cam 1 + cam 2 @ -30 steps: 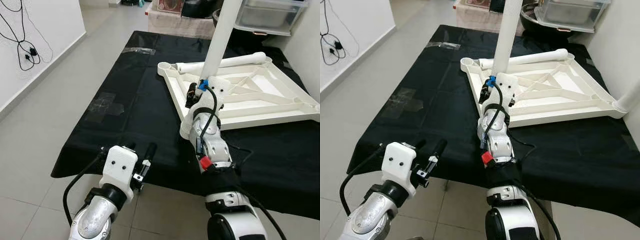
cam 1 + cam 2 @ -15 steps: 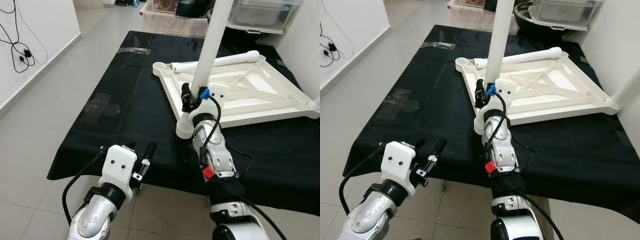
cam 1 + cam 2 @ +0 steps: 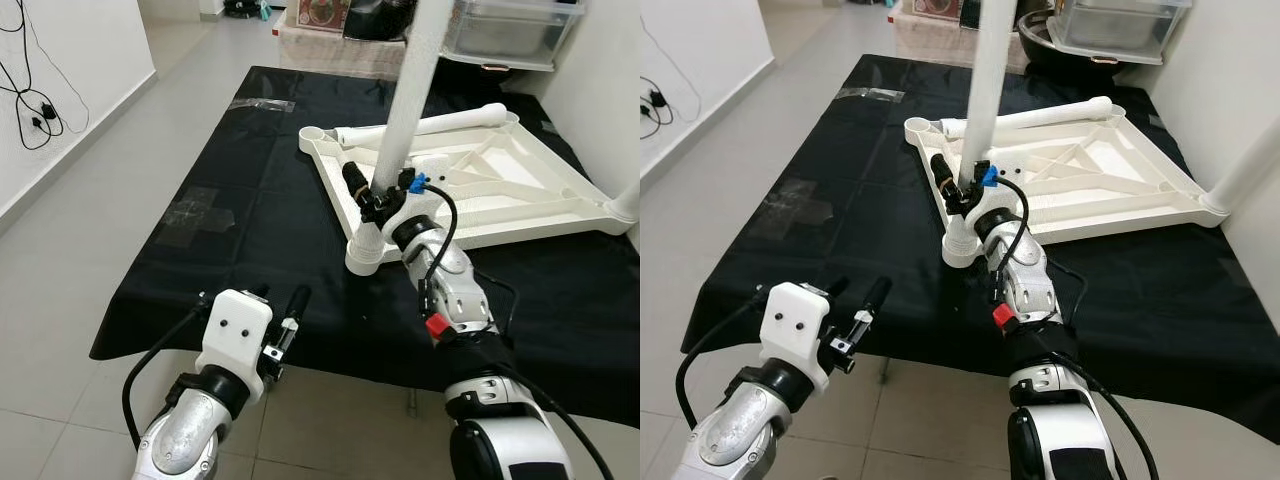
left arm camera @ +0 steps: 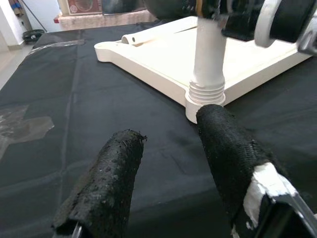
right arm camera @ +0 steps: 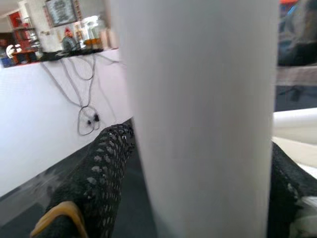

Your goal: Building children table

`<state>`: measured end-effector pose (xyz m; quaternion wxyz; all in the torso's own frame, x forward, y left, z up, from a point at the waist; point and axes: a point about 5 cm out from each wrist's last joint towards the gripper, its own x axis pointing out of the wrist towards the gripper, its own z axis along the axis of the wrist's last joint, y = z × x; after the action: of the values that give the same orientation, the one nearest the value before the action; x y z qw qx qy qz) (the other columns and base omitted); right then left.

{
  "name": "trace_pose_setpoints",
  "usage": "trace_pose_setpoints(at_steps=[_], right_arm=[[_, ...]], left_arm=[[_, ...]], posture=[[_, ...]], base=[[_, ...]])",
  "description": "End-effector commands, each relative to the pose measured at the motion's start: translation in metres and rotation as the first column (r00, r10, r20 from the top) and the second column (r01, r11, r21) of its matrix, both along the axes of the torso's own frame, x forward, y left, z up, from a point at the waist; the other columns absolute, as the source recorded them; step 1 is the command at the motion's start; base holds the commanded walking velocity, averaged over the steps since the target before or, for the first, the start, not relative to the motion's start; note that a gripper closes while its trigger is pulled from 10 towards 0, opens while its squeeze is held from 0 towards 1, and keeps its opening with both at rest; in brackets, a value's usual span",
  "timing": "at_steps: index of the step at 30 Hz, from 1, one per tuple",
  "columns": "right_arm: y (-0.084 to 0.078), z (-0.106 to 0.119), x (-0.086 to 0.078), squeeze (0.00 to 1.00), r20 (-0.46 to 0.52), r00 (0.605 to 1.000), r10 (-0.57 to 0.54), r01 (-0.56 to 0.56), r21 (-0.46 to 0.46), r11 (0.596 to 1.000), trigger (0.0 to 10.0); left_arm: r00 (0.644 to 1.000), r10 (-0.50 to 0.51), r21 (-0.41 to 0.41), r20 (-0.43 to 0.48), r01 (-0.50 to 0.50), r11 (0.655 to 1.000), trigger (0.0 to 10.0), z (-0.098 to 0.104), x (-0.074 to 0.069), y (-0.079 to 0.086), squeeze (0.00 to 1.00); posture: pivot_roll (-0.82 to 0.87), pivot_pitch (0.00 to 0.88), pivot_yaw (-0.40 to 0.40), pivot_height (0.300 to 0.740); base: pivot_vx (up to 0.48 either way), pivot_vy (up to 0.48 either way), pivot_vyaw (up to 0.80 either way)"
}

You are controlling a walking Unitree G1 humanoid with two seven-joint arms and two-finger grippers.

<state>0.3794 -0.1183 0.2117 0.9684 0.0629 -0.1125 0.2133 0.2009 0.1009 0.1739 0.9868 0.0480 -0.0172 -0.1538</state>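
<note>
- The right pincer (image 3: 372, 197) was open around the white table leg (image 3: 408, 95), one black finger on either side of it, a little above the leg's ribbed foot.
- In the right wrist view the leg (image 5: 198, 119) stood between the two netted fingers (image 5: 101, 173).
- The leg stood upright in the near-left corner socket (image 3: 364, 255) of the white table frame (image 3: 520, 200), which lay upside down on the black cloth (image 3: 250, 200).
- A second white leg (image 3: 430, 122) lay flat along the frame's far edge, one end at the far-left corner socket (image 3: 313, 134).
- At the frame's right corner another white post (image 3: 1250, 150) rose up toward the right.
- The left pincer (image 3: 280, 325) hovered at the near edge of the cloth, well apart from the frame, its two black fingers spread and gripping nothing.
- In the left wrist view those fingers (image 4: 106, 183) pointed toward the ribbed foot of the upright leg (image 4: 208, 64).
- Patches of clear tape (image 3: 205, 210) lay on the left part of the cloth, and another strip (image 3: 255, 102) near its far-left corner.
- Black cables (image 3: 40, 90) hung on the white wall at far left.
- Clear storage bins (image 3: 510, 30) stood beyond the far end of the cloth.
</note>
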Motion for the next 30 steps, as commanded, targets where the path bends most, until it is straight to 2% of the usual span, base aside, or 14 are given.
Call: trace_pose_setpoints(at_steps=[1, 5, 10, 12, 14, 17, 19, 20, 21, 24, 30], right_arm=[[-0.002, 0.004, 0.005, 0.0, 0.018, 0.999, 0.033, -0.033, -0.02, 0.999, 10.0], [-0.001, 0.009, 0.013, 0.0, 0.016, 0.996, 0.087, -0.086, -0.065, 0.994, 10.0], [0.0, 0.011, 0.016, 0.0, 0.001, 0.992, 0.125, -0.124, -0.069, 0.99, 10.0], [0.004, 0.014, 0.019, 0.0, -0.016, 0.976, 0.217, -0.218, -0.068, 0.974, 10.0], [0.004, 0.014, 0.019, 0.0, -0.016, 0.976, 0.217, -0.218, -0.068, 0.974, 10.0], [0.006, 0.016, 0.02, 0.0, -0.046, 0.946, 0.321, -0.323, -0.067, 0.944, 10.0], [0.006, 0.016, 0.02, 0.0, -0.046, 0.946, 0.321, -0.323, -0.067, 0.944, 10.0], [0.006, 0.017, 0.02, 0.0, -0.064, 0.927, 0.37, -0.374, -0.073, 0.924, 10.0], [0.006, 0.017, 0.02, 0.0, -0.064, 0.927, 0.37, -0.374, -0.073, 0.924, 10.0], [0.007, 0.017, 0.02, 0.0, -0.091, 0.892, 0.442, -0.45, -0.104, 0.887, 10.0], [0.015, 0.019, 0.02, 0.0, -0.116, 0.867, 0.485, -0.497, -0.128, 0.858, 10.0]], left_arm=[[1.0, -0.003, 0.003, -0.009, 0.004, 1.0, 10.0, -0.002, -0.001, -0.001, 0.0], [1.0, 0.001, 0.004, -0.006, -0.001, 1.0, 10.0, -0.001, -0.001, 0.001, 0.0], [1.0, 0.004, 0.005, -0.005, -0.004, 1.0, 10.0, 0.0, -0.001, 0.001, 0.0], [1.0, 0.006, 0.006, -0.007, -0.006, 1.0, 10.0, 0.0, -0.002, 0.001, 0.0], [1.0, 0.006, 0.006, -0.007, -0.006, 1.0, 10.0, 0.0, -0.002, 0.001, 0.0], [1.0, 0.009, 0.008, -0.007, -0.009, 1.0, 10.0, 0.0, -0.002, 0.001, 0.0], [1.0, 0.009, 0.008, -0.007, -0.009, 1.0, 10.0, 0.0, -0.002, 0.001, 0.0], [1.0, 0.009, 0.007, -0.007, -0.009, 1.0, 10.0, 0.0, -0.002, 0.002, 0.0], [1.0, 0.009, 0.007, -0.007, -0.009, 1.0, 10.0, 0.0, -0.002, 0.002, 0.0], [1.0, 0.004, 0.006, -0.007, -0.004, 1.0, 10.0, 0.0, -0.002, 0.001, 0.0], [1.0, 0.0, 0.004, -0.007, 0.0, 1.0, 10.0, 0.001, -0.003, 0.0, 0.0]], posture=[[0.16, 0.111, -0.075, 0.74], [0.16, 0.116, -0.078, 0.74], [0.17, 0.118, -0.079, 0.74], [0.17, 0.123, -0.082, 0.74], [0.17, 0.123, -0.082, 0.74], [0.17, 0.125, -0.083, 0.74], [0.17, 0.125, -0.083, 0.74], [0.17, 0.126, -0.081, 0.74], [0.17, 0.126, -0.081, 0.74], [0.17, 0.127, -0.082, 0.74], [0.18, 0.132, -0.083, 0.74]], base=[[0.0, 0.0, 0.0], [0.0, 0.0, 0.0], [0.0, 0.0, 0.0], [0.0, 0.0, 0.0], [0.0, 0.0, 0.0], [0.0, 0.0, 0.0], [0.0, 0.0, 0.0], [0.0, 0.0, 0.0], [0.0, 0.0, 0.0], [0.0, 0.0, 0.0], [0.0, 0.0, 0.0]])
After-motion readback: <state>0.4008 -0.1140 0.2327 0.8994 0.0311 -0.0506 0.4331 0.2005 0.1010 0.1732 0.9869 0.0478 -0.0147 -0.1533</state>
